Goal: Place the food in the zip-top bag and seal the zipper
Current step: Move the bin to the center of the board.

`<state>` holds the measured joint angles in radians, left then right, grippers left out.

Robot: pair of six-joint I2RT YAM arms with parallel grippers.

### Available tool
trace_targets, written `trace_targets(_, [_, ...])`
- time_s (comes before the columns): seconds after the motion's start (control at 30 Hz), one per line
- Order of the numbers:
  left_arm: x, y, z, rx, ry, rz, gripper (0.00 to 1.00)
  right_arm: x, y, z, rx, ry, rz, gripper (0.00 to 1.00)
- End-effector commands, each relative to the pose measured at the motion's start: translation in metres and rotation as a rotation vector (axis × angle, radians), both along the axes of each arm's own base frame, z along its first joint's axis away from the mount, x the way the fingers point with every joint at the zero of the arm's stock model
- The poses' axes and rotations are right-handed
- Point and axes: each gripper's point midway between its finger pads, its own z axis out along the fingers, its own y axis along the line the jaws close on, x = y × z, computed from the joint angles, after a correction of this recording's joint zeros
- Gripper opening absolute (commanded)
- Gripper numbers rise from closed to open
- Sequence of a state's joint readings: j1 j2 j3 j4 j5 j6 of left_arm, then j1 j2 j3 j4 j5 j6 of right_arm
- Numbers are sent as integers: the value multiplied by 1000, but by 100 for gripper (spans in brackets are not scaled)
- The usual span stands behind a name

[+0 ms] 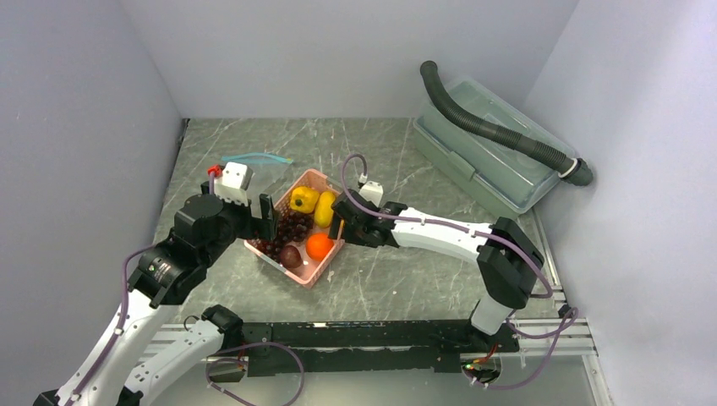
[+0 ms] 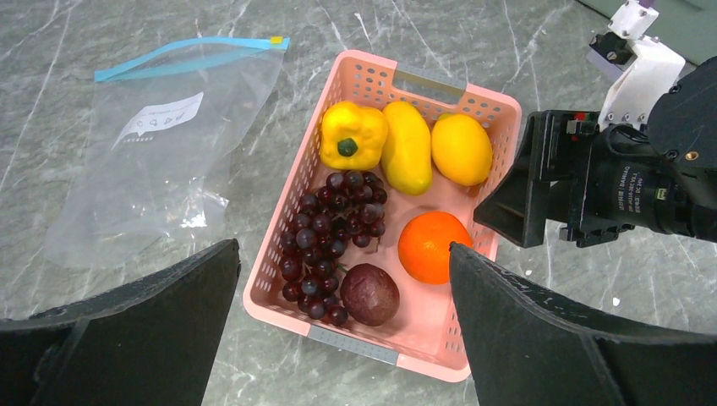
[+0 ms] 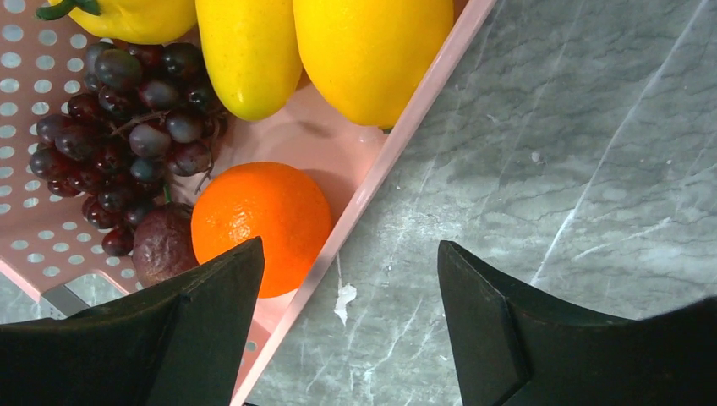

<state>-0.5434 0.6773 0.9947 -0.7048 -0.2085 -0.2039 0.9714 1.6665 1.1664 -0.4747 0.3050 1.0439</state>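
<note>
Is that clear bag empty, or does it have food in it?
Empty. The bag lies flat beside the basket, its white label showing; all the fruit sits in the basket.

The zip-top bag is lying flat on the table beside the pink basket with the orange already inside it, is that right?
Not quite. The zip-top bag does lie flat on the table beside the pink basket, but the orange is in the basket, not the bag. The left wrist view shows it.

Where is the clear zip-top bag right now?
Left wrist view: the clear plastic zip-top bag lies flat on the table, just left of the pink slotted basket.
</note>
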Motion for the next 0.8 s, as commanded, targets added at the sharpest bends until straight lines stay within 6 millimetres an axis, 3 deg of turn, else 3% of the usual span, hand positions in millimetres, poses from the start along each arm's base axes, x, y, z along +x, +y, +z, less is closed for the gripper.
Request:
trace_targets(0.0, [2,4,11,-6,-35,16,99,6,15,15,43,-26,-17,77])
trace_targets(0.2, [1,3,10,-6,-32,15,99,4,25,10,38,-12,9,70])
trace_targets(0.4, [2,4,10,-6,-34,17,99,4,29,6,32,-13,23,58])
trace_targets(0.77, [2,3,9,-4,-30,16,99,5,25,-2,-11,-16,34,20])
